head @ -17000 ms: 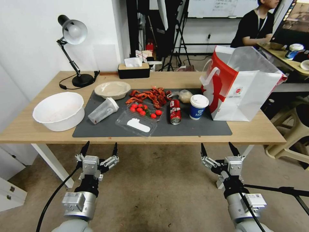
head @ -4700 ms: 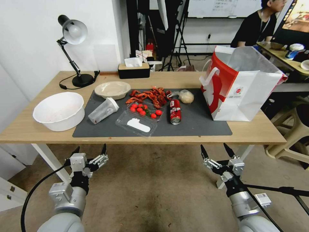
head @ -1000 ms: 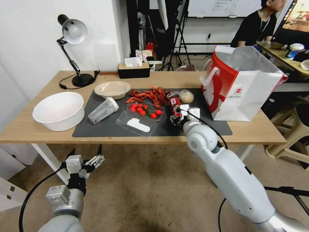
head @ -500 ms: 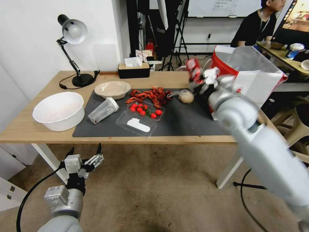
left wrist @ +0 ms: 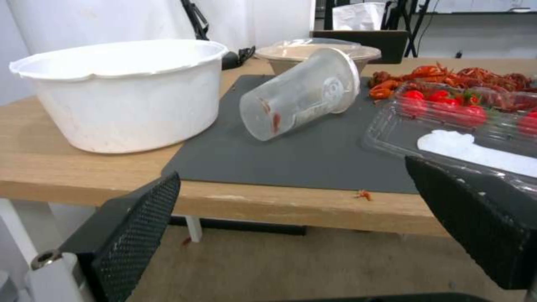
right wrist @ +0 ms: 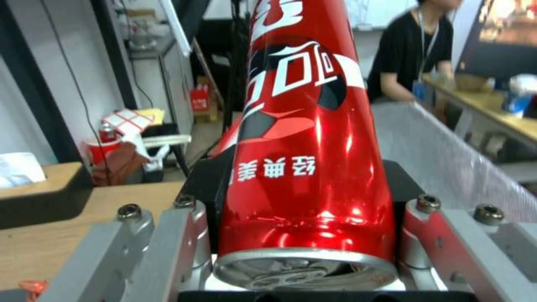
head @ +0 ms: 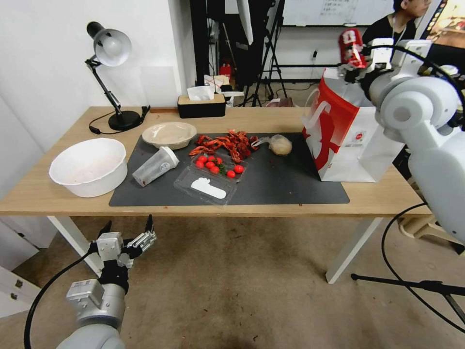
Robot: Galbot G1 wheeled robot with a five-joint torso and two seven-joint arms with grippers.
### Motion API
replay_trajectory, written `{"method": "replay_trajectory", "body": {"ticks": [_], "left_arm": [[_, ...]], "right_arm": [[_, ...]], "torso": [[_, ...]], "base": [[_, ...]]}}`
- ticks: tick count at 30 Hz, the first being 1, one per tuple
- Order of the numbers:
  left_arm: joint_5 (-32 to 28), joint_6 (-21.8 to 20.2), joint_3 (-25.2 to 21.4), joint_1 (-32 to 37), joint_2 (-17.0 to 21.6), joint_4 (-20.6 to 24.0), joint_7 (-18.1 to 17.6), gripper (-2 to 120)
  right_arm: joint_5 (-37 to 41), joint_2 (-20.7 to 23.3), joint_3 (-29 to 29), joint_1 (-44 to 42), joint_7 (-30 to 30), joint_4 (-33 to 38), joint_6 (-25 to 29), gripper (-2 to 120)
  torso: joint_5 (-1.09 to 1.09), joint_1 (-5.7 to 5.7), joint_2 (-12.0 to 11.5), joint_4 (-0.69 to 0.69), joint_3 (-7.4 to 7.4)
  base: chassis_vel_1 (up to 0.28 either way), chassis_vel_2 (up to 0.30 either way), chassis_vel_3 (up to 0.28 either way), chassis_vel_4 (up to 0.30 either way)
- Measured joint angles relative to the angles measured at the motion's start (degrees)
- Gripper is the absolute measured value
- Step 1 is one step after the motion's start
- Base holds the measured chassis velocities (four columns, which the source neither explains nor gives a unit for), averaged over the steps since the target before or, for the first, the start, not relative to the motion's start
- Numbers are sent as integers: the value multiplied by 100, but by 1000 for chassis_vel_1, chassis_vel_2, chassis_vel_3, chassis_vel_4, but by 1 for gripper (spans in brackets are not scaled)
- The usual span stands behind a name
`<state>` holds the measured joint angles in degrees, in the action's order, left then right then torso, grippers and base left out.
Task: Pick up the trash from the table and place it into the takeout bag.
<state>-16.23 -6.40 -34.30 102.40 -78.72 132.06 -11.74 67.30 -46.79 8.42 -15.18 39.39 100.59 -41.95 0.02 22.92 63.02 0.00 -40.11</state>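
The counter (head: 58, 194), a long light-wood top, carries a dark grey mat (head: 286, 186) across its middle. The takeout bag (head: 356, 145) stands upright at the counter's right end, its foot partly on the mat's right edge, mouth open. The right hand (head: 361, 60) is raised over the bag's mouth, clenched around the red soda can (head: 351, 47), which stands roughly upright in the grip, well clear of the counter. A white tub (head: 88, 167) sits near the left end, off the mat. On the mat's far left corner rests the shallow beige bowl (head: 169, 134); the clear plastic cup (head: 155, 166) lies on its side nearer the front. The bagged beige lump (head: 279, 144) lies near the mat's far edge. The left hand (head: 127, 232) is held level in front of the counter's front edge, fingers spread apart, holding nothing.
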Motion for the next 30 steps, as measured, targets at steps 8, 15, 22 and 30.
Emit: {"method": "replay_trajectory", "body": {"ticks": [8, 15, 22, 30], "left_arm": [[1, -18, 13, -6, 6, -3, 42, 100], [2, -26, 18, -15, 13, -4, 49, 100], [1, -33, 9, -3, 25, 41, 52, 100], [11, -34, 9, 8, 16, 63, 53, 100]], "right_arm": [[259, 36, 75, -111, 200, -104, -2, 58], [271, 45, 131, -274, 213, -71, -2, 85], [250, 74, 220, -478, 158, 63, -2, 100], [245, 130, 338, -670, 58, 246, -1, 100]], "torso": [[-2, 0, 0, 0, 0], [-2, 0, 0, 0, 1], [-2, 0, 0, 0, 1], [-2, 0, 0, 0, 1]], "base": [[0, 0, 0, 0], [0, 0, 0, 0], [0, 0, 0, 0], [0, 0, 0, 0]]}}
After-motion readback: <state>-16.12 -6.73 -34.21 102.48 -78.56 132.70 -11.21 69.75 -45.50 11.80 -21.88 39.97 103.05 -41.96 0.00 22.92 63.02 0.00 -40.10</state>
